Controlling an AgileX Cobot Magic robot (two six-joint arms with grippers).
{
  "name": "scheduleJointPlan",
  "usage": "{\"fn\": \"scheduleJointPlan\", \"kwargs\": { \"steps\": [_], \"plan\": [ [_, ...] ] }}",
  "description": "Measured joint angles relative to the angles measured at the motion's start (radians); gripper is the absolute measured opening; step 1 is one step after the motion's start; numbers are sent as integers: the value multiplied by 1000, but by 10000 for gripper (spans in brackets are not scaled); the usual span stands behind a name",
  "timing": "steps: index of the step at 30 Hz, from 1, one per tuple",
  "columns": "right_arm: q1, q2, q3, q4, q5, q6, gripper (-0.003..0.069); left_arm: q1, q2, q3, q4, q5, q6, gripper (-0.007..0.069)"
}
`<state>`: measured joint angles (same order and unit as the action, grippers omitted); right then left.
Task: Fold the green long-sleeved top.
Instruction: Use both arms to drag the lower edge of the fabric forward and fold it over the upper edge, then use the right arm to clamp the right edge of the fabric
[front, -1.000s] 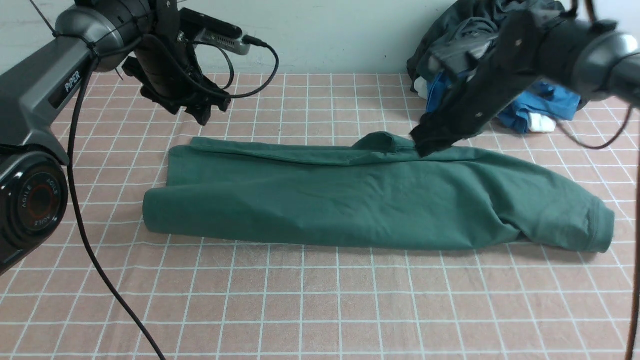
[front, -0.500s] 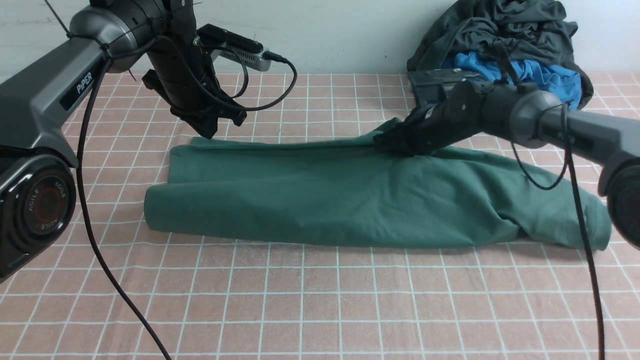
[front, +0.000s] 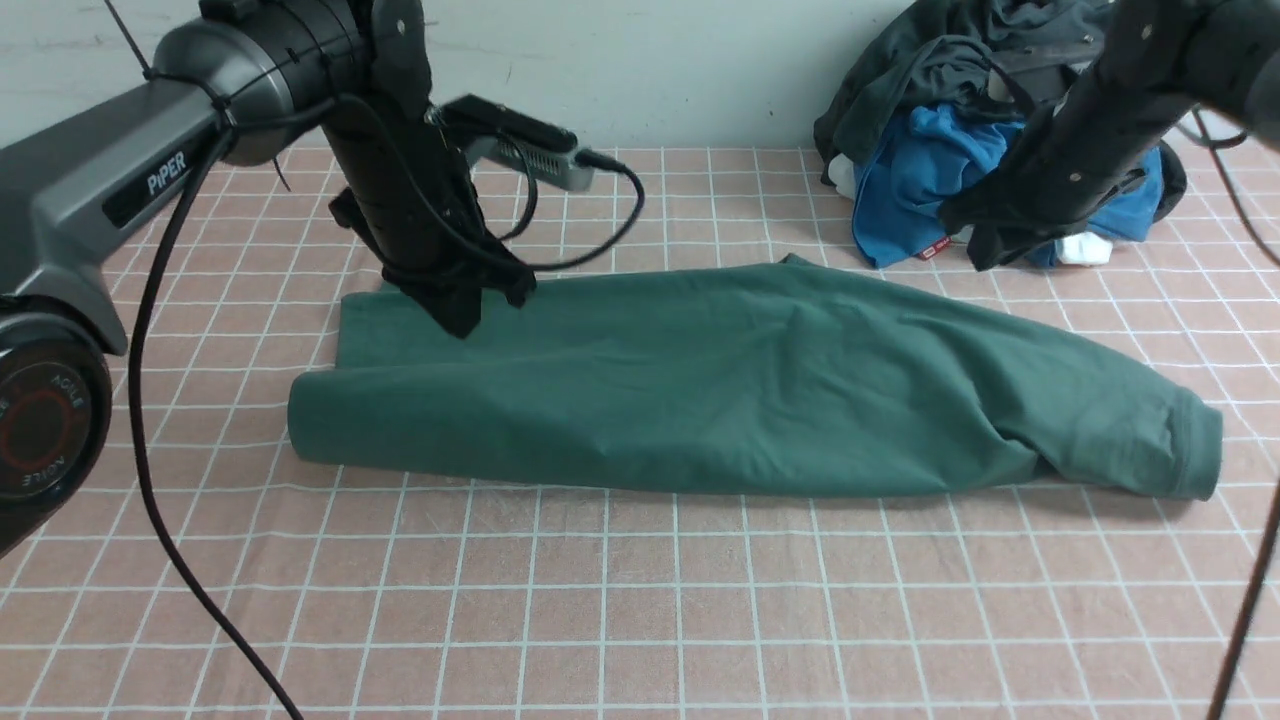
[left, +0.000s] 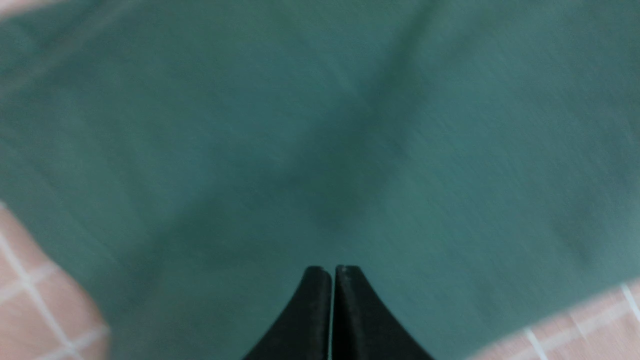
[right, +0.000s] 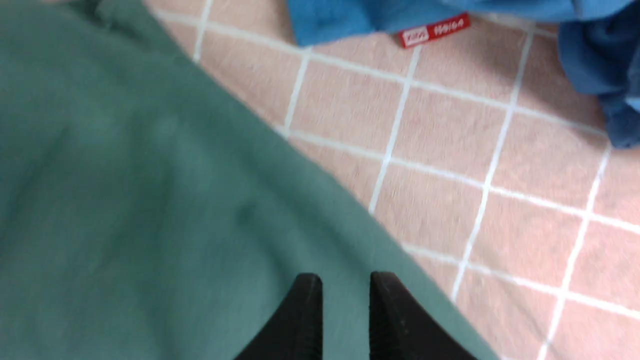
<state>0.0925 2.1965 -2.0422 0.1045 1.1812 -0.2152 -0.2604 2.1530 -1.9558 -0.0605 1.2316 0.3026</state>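
Green top (front: 700, 400) lies beneath clenched, empty left gripper (left: 333, 270); slightly parted right gripper (right: 346, 278) hangs above its far edge.

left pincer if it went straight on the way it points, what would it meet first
Likely the green top; the shut left pincer points straight at its fabric, depth unclear.

Left hand (left: 333, 271) points down, fingers pressed together; right hand (right: 345, 278) hangs higher, fingers slightly parted.

Grey/blue clothes pile (front: 925, 165) far right on pink grid tablecloth (front: 640, 600).
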Motion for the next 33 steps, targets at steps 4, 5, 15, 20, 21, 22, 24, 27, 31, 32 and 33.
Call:
{"fn": "scheduleJointPlan", "kwargs": {
  "steps": [4, 5, 15, 20, 21, 22, 24, 27, 31, 32, 33],
  "plan": [
    [-1, -133, 146, 72, 28, -42, 132, -3, -35, 161, 6, -1, 2, -3],
    [-1, -168, 206, 95, 12, -48, 132, 0, -38, 191, 8, -3, 2, -3],
    [-7, -299, 810, 22, -362, 37, 132, 43, -39, 346, 14, -85, 2, -3],
    [-83, -259, 829, -132, -446, 206, 132, 69, -40, 351, 12, -84, 2, -3],
    [-105, -255, 819, -167, -453, 244, 132, 77, -40, 351, 12, -83, 2, -3],
    [-126, -252, 807, -209, -455, 269, 132, 81, -40, 351, 12, -82, 2, -3],
    [-164, -247, 781, -261, -448, 298, 132, 90, -40, 351, 12, -81, 2, -3],
    [-217, -246, 733, -289, -401, 310, 132, 93, -40, 351, 12, -81, 2, -3],
    [-259, -249, 690, -288, -357, 298, 132, 93, -40, 351, 12, -80, 2, -3],
    [-265, -253, 689, -282, -355, 297, 136, 93, -40, 351, 11, -80, 2, -3],
    [-268, -254, 689, -277, -354, 296, 141, 93, -40, 351, 11, -80, 2, -3]
  ]
}}
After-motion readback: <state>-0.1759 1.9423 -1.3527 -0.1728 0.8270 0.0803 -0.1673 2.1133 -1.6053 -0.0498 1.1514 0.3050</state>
